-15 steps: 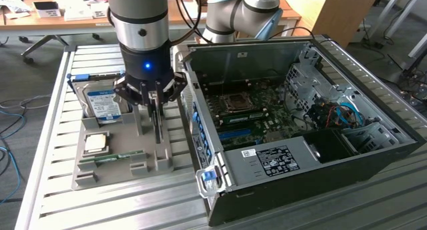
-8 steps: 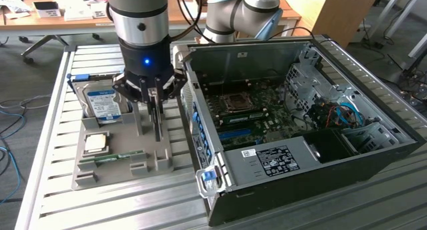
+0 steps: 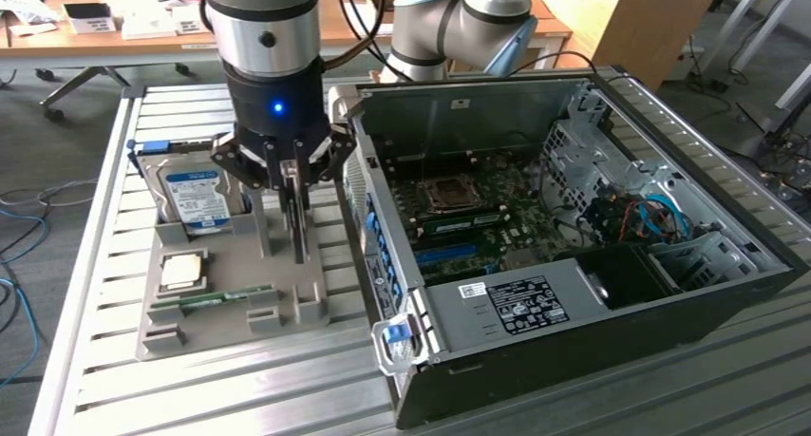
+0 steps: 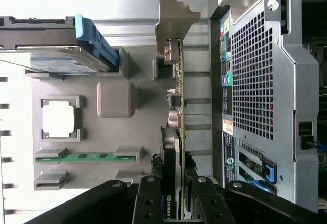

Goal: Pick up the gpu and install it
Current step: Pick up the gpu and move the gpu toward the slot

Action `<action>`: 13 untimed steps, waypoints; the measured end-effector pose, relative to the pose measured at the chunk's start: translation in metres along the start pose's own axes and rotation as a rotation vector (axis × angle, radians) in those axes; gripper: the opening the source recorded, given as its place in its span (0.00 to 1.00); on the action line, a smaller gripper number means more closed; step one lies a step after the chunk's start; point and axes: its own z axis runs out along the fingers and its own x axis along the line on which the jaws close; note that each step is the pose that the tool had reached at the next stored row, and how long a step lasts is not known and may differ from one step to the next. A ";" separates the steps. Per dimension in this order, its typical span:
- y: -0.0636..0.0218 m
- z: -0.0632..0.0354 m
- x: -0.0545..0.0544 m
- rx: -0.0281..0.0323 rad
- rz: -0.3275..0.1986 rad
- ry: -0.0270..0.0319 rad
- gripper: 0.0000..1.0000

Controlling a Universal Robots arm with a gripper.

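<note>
Fingers partly closed, clamped on the gpu at its upper edge by the fan. Card hangs on edge above the grey tray, beside the open PC case. Likely light, stiff, fragile: hold board edges, not the fan.

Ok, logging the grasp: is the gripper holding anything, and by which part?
The gpu, hanging on edge above the grey tray: the fingers clamp its two faces at the upper edge, by the fan.
</note>
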 end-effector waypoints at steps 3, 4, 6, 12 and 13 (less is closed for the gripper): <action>0.0001 -0.0025 0.000 0.0000 0.000 0.0000 0.27; 0.0002 -0.0033 0.000 -0.0001 0.000 -0.0001 0.27; 0.0003 -0.0049 0.000 -0.0001 0.000 -0.0001 0.27; 0.0005 -0.0095 0.000 -0.0001 0.000 0.0000 0.27; 0.0005 -0.0103 0.000 -0.0001 0.000 -0.0001 0.27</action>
